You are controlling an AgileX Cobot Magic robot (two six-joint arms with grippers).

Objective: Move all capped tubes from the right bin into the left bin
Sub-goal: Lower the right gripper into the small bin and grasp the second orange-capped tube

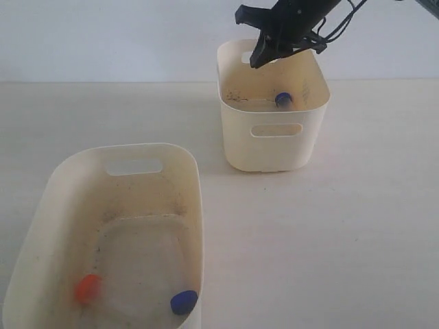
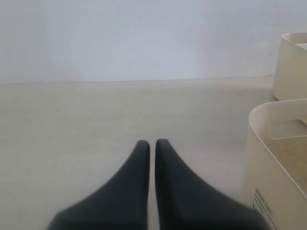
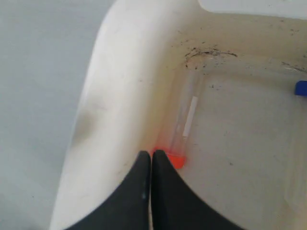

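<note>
The right bin (image 1: 274,140) stands at the back and holds a blue-capped tube (image 1: 282,100). In the right wrist view an orange-capped tube (image 3: 184,129) lies along the bin's inner wall (image 3: 120,96), with a blue cap (image 3: 301,88) at the frame edge. My right gripper (image 3: 152,154) is shut and empty, its tips high above the orange cap; the exterior view shows the right gripper (image 1: 259,60) over the bin's far rim. The left bin (image 1: 62,205) holds an orange-capped tube (image 1: 87,288) and a blue-capped tube (image 1: 184,301). My left gripper (image 2: 152,143) is shut, empty, over the table.
Both bins carry dark specks on their inner walls. In the left wrist view the left bin's wall (image 2: 273,163) is close beside the gripper, with the right bin (image 2: 290,67) farther off. A pale wall rises behind the table.
</note>
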